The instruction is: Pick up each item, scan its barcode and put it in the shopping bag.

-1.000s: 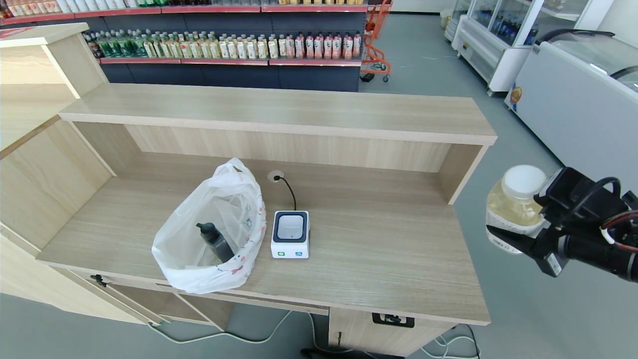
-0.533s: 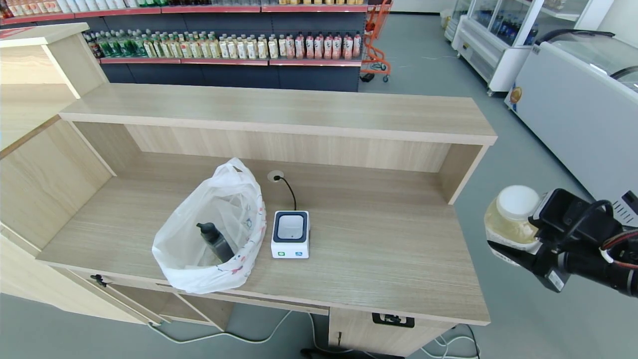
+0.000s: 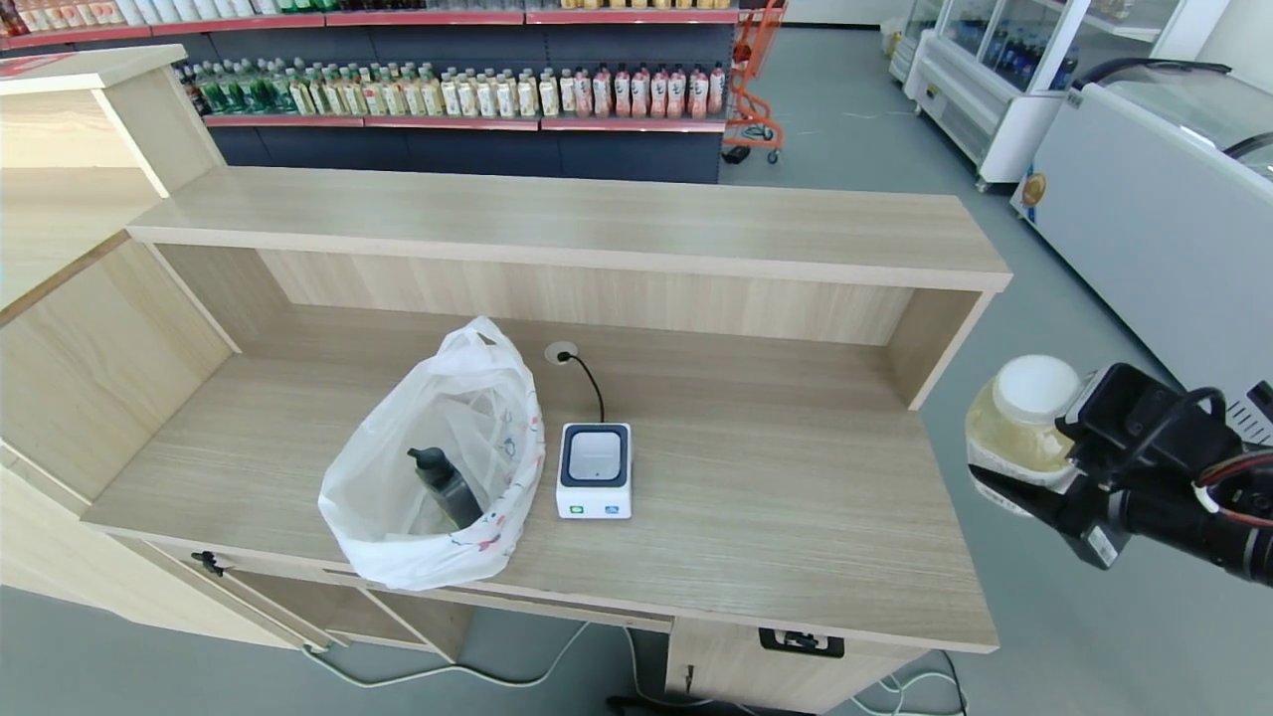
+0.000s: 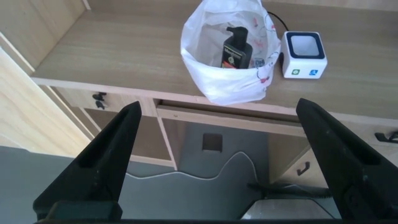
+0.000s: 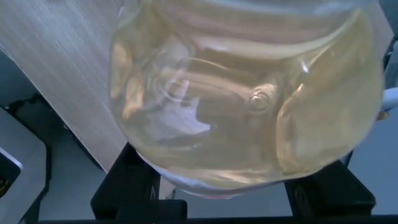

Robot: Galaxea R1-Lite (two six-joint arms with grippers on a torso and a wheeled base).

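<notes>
Two arms are unevenly placed for the next move. The left gripper point(image 4: 219, 109) hangs out before the near edge of the surface point(image 3: 796, 517), its fingers spread wide with nothing between them. On the surface the shopping bag point(image 3: 378, 527) stands open with a dark pump bottle point(image 3: 450, 489) inside. Just beside it to the right sits the scanner point(image 3: 594, 467), window facing up. Well apart, beyond the surface's right edge, the right gripper point(image 3: 1029, 467) pinches the jar point(image 3: 1016, 428) low on its body, white lid up and long axis near upright (leaning slightly). The scanner therefore lies to the jar's left, and the right arm seems the one to carry it. The barcode cannot be made out, since a finger point(image 3: 1009, 484) covers part of the label band.
</notes>
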